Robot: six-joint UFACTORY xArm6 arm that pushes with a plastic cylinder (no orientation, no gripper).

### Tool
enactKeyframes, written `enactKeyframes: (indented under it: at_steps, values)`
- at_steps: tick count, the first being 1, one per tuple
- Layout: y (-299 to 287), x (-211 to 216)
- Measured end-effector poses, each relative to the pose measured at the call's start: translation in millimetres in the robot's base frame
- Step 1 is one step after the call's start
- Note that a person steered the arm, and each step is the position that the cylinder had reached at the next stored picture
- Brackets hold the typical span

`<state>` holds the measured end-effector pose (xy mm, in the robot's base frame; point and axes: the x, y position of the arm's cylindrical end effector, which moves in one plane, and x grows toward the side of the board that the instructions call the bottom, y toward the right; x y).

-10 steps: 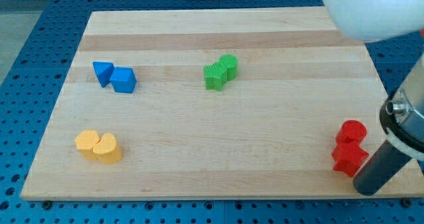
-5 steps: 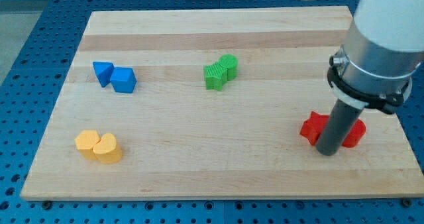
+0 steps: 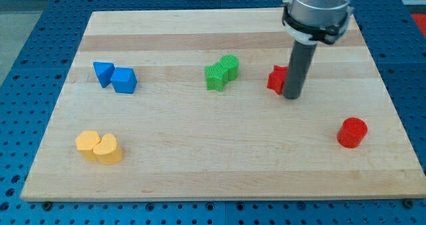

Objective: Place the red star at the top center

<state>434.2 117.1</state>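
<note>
The red star [image 3: 276,78] lies right of the board's middle, partly hidden behind my rod. My tip [image 3: 291,96] rests on the board at the star's lower right side, touching it or nearly so. A red cylinder [image 3: 351,132] stands alone at the view's lower right, well apart from the star and the tip.
Two green blocks [image 3: 221,72] sit together just left of the star. Two blue blocks [image 3: 115,76] lie at the left. Two yellow blocks [image 3: 98,147] lie at the lower left. The wooden board [image 3: 200,38] sits on a blue perforated table.
My tip has swept up and to the left from the lower right corner, pushing the red star with it. The red cylinder has been left behind at the lower right.
</note>
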Motion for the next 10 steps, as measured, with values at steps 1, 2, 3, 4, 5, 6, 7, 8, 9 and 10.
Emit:
enactKeyframes:
  at_steps: [1, 2, 3, 4, 5, 6, 7, 8, 9, 10]
  values:
    - [-19.3, -19.1]
    - [-33.9, -38.7]
    - [-36.5, -56.1]
    - [-36.5, -76.2]
    - [-36.4, -97.2]
    - [-25.4, -112.5]
    - [-19.6, -131.3]
    - [-19.9, -152.5]
    - [-24.0, -167.5]
    - [-24.0, -179.3]
